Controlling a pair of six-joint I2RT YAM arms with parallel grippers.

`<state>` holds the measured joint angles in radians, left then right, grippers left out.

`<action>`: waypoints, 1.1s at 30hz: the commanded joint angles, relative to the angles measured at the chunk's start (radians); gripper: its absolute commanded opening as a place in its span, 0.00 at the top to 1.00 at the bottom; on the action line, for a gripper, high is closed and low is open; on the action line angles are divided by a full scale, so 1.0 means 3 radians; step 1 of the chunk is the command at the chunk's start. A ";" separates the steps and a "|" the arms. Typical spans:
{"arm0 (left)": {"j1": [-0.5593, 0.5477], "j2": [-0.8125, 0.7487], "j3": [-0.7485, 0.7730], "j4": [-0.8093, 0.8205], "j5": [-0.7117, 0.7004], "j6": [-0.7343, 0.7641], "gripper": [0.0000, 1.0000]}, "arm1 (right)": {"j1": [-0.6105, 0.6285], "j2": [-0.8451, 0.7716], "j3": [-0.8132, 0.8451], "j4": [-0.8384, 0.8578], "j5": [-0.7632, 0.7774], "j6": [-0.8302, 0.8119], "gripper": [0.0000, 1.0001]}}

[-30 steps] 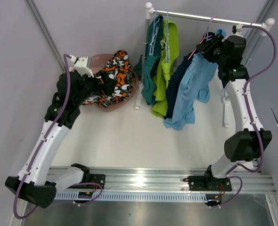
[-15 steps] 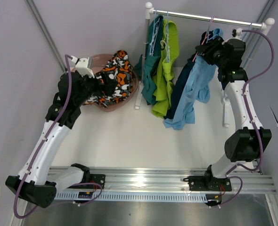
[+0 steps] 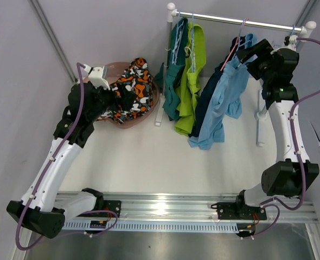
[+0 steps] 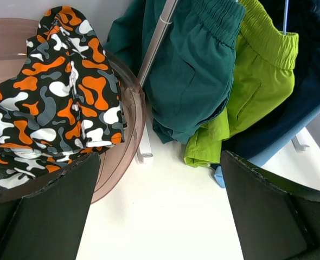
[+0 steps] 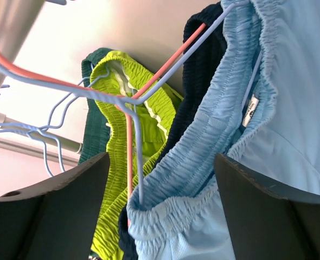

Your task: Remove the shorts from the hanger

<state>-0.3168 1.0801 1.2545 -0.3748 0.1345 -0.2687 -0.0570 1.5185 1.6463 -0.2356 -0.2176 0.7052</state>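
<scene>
Left hand (image 4: 160, 157): spread wide, empty, near patterned shorts (image 4: 57, 103) in bowl (image 4: 133, 124).
Right hand (image 5: 161, 162): spread, empty, beside hanging light blue shorts (image 5: 290, 108).

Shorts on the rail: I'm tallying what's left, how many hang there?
4: teal at the rail's left end, lime green beside it, then navy, then light blue nearest the right gripper. Folds could hide another.

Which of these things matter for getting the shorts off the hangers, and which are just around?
Job: light blue fabric shorts, navy fabric shorts, lime green fabric shorts, teal fabric shorts, all on thin wire hangers; orange-black-white patterned shorts, already in the tub.
Around: translucent pink round tub, metal clothes rack with white posts.
</scene>
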 commanded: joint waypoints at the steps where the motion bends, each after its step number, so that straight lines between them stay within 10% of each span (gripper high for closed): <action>1: -0.0038 0.0015 -0.0014 0.0130 0.0002 0.0062 0.01 | -0.0035 -0.0168 -0.0057 0.0064 0.0025 -0.0039 0.18; 9: -0.0054 0.0025 -0.0004 0.0129 -0.0008 0.0062 0.01 | -0.0045 0.0000 -0.0032 0.0161 -0.0113 0.0053 0.44; 33: -0.0054 0.0030 -0.0076 0.0150 -0.0044 0.0073 0.01 | 0.0021 0.0006 0.0065 0.0254 -0.0088 0.0073 0.49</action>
<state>-0.3252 1.0889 1.2358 -0.3714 0.1307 -0.2611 -0.0563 1.5730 1.6329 -0.1959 -0.2646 0.7326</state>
